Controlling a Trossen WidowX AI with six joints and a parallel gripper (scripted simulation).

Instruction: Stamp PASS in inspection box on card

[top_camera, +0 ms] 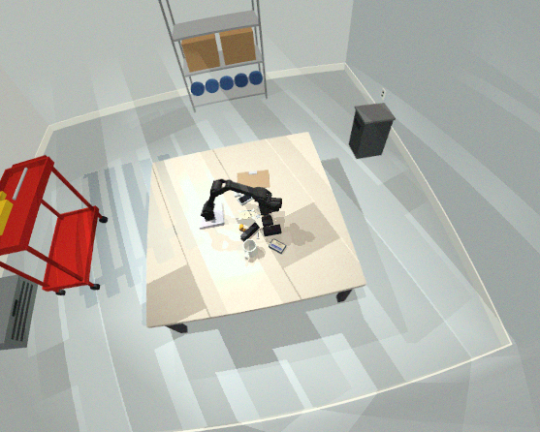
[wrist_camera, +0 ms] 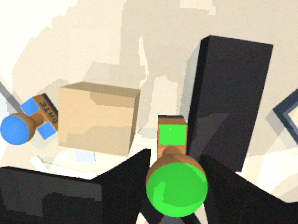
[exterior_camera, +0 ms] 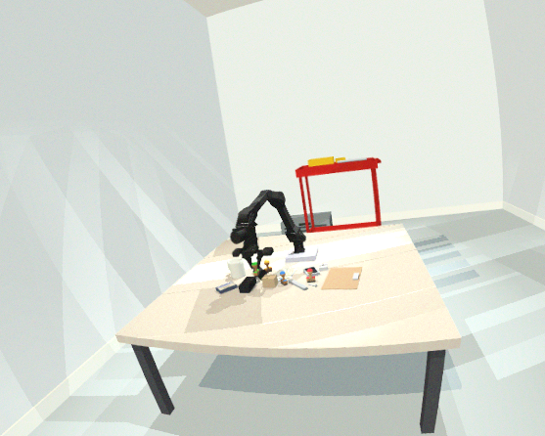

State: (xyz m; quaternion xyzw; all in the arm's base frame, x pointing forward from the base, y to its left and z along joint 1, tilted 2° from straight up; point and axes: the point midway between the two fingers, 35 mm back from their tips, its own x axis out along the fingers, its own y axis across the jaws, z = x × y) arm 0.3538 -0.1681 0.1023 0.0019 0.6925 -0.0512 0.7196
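My gripper (wrist_camera: pixel 175 158) is shut on the green-knobbed stamp (wrist_camera: pixel 176 186) (exterior_camera: pixel 254 265), which stands between the fingertips in the wrist view. The stamp's word is hidden, and I cannot tell whether its base touches anything. A dark-edged case with a pale and blue top (top_camera: pixel 277 246) (exterior_camera: pixel 226 287) lies on the bench. A second dark case (top_camera: pixel 244 200) lies on the brown board's side. I cannot tell which is the ink pad. Pale papers (top_camera: pixel 247 213) lie beneath the arm; the card's box cannot be made out.
A black block (wrist_camera: pixel 230 100) (exterior_camera: pixel 247 284) stands close right of the stamp in the wrist view. A tan box (wrist_camera: pixel 97 120) (exterior_camera: pixel 270 281) and blue-knobbed DATE stamp (wrist_camera: pixel 17 129) are left. A white mug (top_camera: pixel 249 249) (exterior_camera: pixel 237 268), red-knobbed stamp (exterior_camera: pixel 310 277) and brown board (top_camera: pixel 253 180) (exterior_camera: pixel 340 280) are also there.
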